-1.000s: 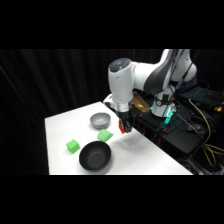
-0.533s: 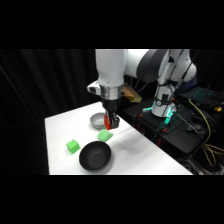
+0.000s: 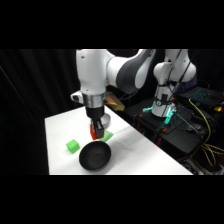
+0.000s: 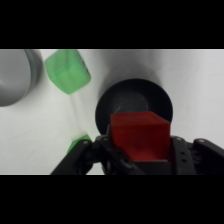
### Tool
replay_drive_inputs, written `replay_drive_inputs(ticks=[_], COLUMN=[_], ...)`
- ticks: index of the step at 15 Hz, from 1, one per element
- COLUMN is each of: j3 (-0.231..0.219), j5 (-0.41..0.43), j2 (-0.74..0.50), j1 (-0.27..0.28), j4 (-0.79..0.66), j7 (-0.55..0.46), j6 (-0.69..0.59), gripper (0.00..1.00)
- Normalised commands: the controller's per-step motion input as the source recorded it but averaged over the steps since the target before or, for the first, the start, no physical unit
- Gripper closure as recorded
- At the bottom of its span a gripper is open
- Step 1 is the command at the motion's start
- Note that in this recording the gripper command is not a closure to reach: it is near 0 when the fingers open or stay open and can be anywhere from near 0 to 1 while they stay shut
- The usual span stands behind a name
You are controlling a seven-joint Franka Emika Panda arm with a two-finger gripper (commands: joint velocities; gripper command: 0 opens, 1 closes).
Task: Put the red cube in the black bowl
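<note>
The red cube [image 4: 140,136] is clamped between the fingers of my gripper [image 4: 142,151], which is shut on it. In the side view the gripper [image 3: 96,131] hangs just above the far rim of the black bowl [image 3: 95,156], with the red cube [image 3: 93,131] showing at its tip, clear of the table. The wrist view looks straight down past the cube, and the black bowl [image 4: 106,105] lies below and slightly beyond it.
One green cube [image 3: 73,145] sits left of the black bowl and another green cube [image 3: 106,135] lies just behind it. In the wrist view, a grey bowl [image 4: 15,75] is at the left edge beside a green cube [image 4: 67,71]. Electronics and cables fill the right side.
The arm has swung left and toward the table's front, carrying the red cube from beside the grey bowl to just over the black bowl.
</note>
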Motion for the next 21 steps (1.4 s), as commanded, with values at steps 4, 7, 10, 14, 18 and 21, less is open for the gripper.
replay_drive_inputs(ticks=[4,7,10,14,18,21], j3=[0.122,0.101,0.013,-0.061,-0.03,0.004], j5=[0.306,0.223,0.074,-0.035,-0.022,-0.04], j2=[0.48,0.34,0.04,-0.32,-0.64,-0.69], j1=[-0.127,-0.122,-0.039,0.039,0.055,0.039], j4=[0.44,0.4,0.2,-0.04,-0.21,-0.24], j7=[-0.36,-0.3,-0.16,-0.01,0.09,0.08], j6=[0.08,-0.06,-0.21,-0.39,-0.63,-0.53], gripper=[1.0,0.0,0.0,0.0,0.0,0.0])
